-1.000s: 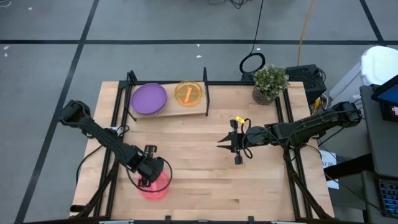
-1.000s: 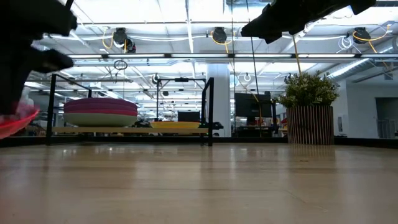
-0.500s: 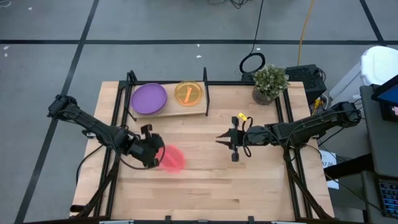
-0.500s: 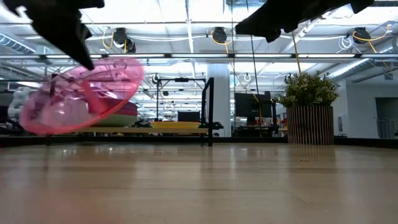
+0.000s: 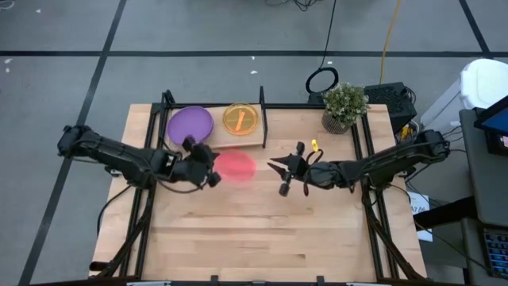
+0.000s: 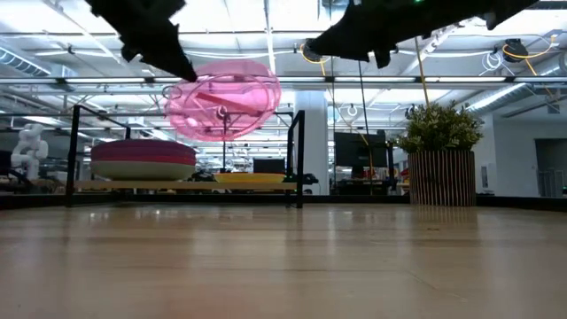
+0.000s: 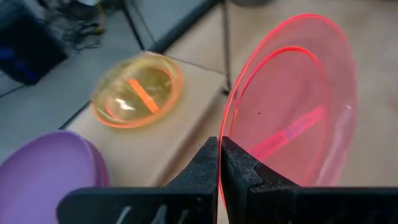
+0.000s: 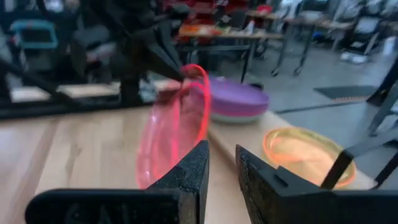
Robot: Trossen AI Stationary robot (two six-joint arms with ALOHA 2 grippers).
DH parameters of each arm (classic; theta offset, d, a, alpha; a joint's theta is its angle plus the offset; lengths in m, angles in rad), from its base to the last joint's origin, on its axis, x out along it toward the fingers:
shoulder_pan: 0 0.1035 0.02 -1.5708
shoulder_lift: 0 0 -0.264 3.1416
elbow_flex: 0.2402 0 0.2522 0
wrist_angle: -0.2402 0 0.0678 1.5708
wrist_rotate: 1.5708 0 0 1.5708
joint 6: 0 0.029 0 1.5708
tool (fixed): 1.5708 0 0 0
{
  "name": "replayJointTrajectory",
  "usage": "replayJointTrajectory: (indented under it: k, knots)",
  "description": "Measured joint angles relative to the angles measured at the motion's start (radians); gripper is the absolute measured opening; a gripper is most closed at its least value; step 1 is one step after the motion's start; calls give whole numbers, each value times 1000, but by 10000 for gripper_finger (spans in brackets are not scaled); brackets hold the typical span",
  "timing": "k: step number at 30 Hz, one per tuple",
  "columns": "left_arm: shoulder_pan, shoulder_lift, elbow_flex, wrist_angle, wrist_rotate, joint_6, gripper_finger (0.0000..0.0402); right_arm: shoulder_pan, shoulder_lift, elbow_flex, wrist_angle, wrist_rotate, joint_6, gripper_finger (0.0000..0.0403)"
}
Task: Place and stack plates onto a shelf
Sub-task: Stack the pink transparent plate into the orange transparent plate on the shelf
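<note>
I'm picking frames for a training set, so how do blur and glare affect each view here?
Right wrist view: the pink plate smears with motion blur. Left wrist view: its rim glows and the orange plate carries a bright highlight. Low view: both arms are dark silhouettes against ceiling lights. High view: evenly lit.

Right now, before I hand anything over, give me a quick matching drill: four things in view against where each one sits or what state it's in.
Things:
1. pink plate
2. orange plate
3. purple plate
4. right gripper

States:
A. tops the stack at the shelf's left end
B. lies alone at the shelf's right end
C. clamped by the left gripper, off the table
D. empty, jaws apart, facing the pink plate

Pairs: 1-C, 2-B, 3-A, 4-D
</note>
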Motion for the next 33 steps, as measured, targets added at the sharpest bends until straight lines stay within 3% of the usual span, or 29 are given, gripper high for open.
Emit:
replayJointTrajectory:
  k: [6,16,26,33]
  knots:
    - [114,0,0,126,2,66,5,-1,90,0,174,15,-12,72]
    - [377,0,0,283,114,176,5,3,109,0,205,15,-114,90]
    - [619,32,0,375,164,168,5,17,109,0,207,22,-309,91]
    - [683,145,0,490,173,13,5,52,83,0,191,17,-488,91]
